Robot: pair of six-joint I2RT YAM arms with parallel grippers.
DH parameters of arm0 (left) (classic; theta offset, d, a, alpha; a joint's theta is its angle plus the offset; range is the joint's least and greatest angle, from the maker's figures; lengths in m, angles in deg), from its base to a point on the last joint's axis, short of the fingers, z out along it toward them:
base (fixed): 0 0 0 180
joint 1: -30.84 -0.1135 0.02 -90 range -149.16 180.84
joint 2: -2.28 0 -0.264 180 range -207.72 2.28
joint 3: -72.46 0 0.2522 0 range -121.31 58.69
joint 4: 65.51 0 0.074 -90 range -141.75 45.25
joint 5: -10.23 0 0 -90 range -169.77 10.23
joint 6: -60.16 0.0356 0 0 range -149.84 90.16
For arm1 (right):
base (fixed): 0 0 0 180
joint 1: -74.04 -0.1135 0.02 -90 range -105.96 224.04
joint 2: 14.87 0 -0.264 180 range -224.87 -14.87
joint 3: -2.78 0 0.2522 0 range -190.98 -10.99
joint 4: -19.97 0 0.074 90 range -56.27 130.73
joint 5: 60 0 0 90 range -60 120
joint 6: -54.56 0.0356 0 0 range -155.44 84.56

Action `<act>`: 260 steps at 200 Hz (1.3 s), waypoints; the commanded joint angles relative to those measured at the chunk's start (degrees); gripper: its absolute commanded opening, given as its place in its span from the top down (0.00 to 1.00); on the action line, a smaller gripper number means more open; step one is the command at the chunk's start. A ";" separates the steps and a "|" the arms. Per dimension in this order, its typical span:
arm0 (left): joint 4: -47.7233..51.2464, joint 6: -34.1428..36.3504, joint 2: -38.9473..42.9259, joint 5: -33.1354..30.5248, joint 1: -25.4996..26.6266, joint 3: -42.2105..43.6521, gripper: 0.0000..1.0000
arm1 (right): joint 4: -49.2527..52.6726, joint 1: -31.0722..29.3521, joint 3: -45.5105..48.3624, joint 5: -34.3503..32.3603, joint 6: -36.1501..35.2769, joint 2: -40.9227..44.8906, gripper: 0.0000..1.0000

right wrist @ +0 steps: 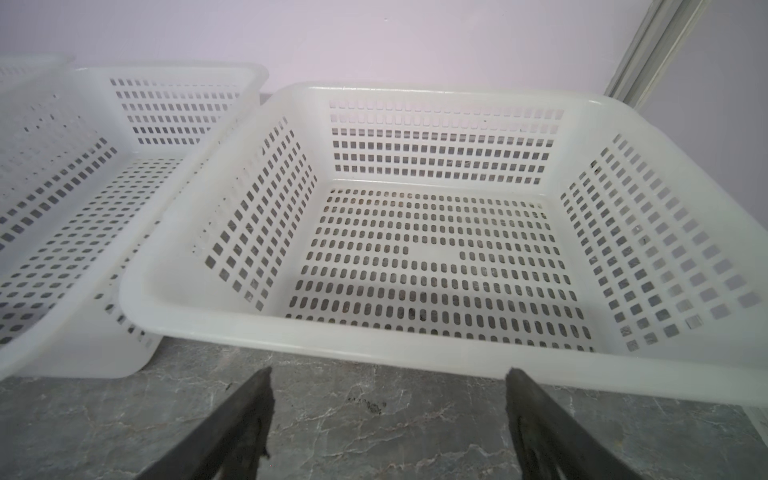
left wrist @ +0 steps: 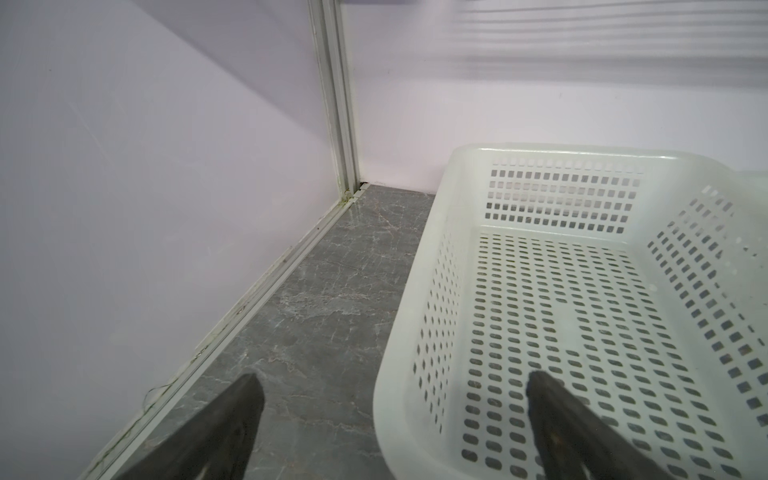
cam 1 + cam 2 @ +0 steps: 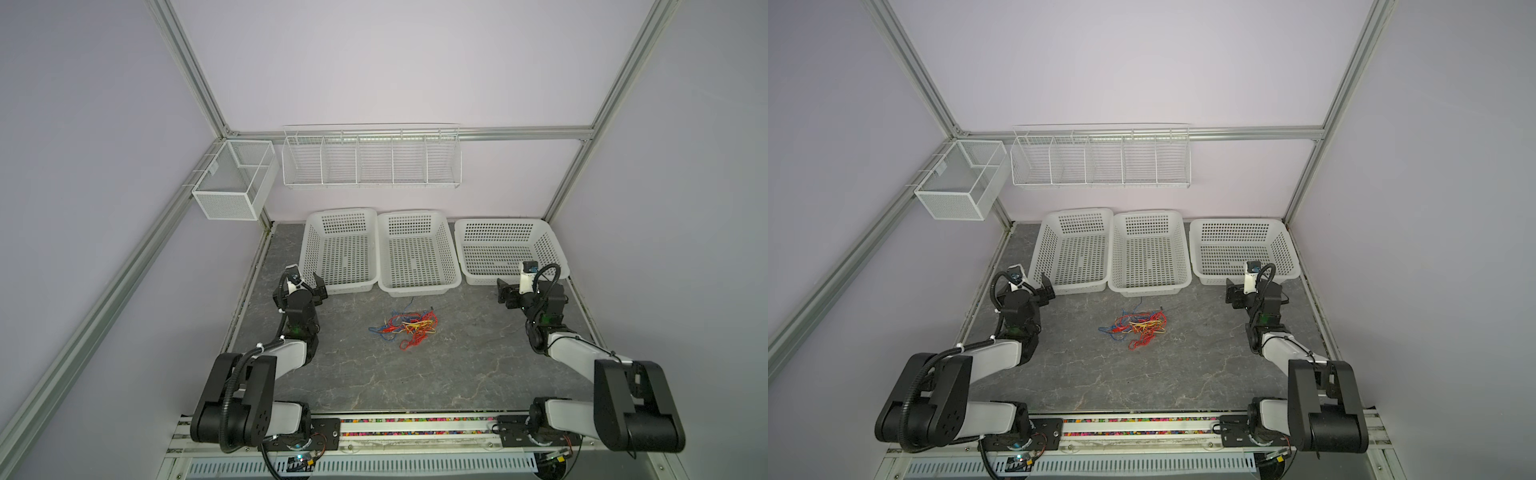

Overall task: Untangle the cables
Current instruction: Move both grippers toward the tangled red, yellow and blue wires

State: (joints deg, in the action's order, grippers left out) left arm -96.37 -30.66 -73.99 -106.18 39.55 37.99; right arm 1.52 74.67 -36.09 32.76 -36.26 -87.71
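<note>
Lying knotted in red, yellow and blue on the middle of the table, the cables rest just before the middle basket. My left gripper hangs spread wide and empty by the left basket, my right gripper likewise before the right basket, both well apart from the tangle.

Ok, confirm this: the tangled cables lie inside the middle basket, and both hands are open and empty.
Not quite. Both top views show the cables on the table, in front of the middle basket, not inside it. The left hand and right hand are indeed open and empty.
</note>
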 commanded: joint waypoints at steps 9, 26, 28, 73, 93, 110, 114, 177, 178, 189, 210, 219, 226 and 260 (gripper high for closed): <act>15.62 -2.12 7.08 -1.29 1.64 -3.20 0.01 | 12.72 -1.31 -3.31 -2.77 5.17 5.33 0.12; 22.19 -3.06 10.84 -0.81 4.57 -4.60 0.01 | 18.00 -2.23 -4.65 -2.76 7.19 7.51 0.11; 22.95 -2.70 11.20 -0.83 5.22 -4.75 0.01 | 18.42 -2.35 -4.76 -2.76 7.30 7.61 0.11; 38.71 -5.19 17.52 0.07 16.26 -9.53 0.01 | 29.74 -8.24 -8.43 -0.58 9.19 9.91 0.02; 38.81 -9.21 19.69 4.34 19.89 -8.47 0.01 | 32.23 -11.04 -9.16 2.79 10.21 9.65 0.02; 38.07 -11.34 20.54 5.76 23.77 -6.76 0.01 | 33.28 -14.50 -9.13 4.16 10.49 9.94 0.04; 37.84 -11.91 20.54 6.20 24.66 -6.31 0.01 | 33.57 -15.30 -9.10 4.18 10.45 10.07 0.04; 33.83 -18.10 18.48 7.91 34.98 -2.62 0.01 | 32.95 -26.16 -10.06 3.86 13.98 5.87 0.05; 33.60 -18.31 18.42 7.93 35.02 -2.51 0.01 | 32.89 -26.31 -10.10 3.80 14.16 5.61 0.05; 31.52 -20.33 17.68 7.71 35.65 -1.95 0.01 | 32.24 -28.04 -10.98 3.48 15.64 2.99 0.06; 28.26 -22.70 15.92 7.95 36.99 -1.68 0.01 | 30.27 -31.69 -12.75 3.60 17.29 -1.94 0.08; 27.11 -23.17 14.76 8.09 37.57 -1.70 0.01 | 29.23 -33.19 -13.36 3.53 17.74 -4.17 0.08; 26.33 -23.26 13.73 8.26 37.95 -1.89 0.01 | 28.46 -34.22 -13.86 3.11 18.22 -5.76 0.09; 26.63 -22.06 8.39 8.57 40.56 -4.59 0.01 | 24.24 -36.78 -14.92 2.91 20.66 -11.23 0.09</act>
State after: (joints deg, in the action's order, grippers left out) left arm -68.31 -51.51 -62.73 -98.07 78.56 35.76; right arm 30.24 39.17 -49.60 35.87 -18.58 -96.47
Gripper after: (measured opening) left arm 0.991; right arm 0.910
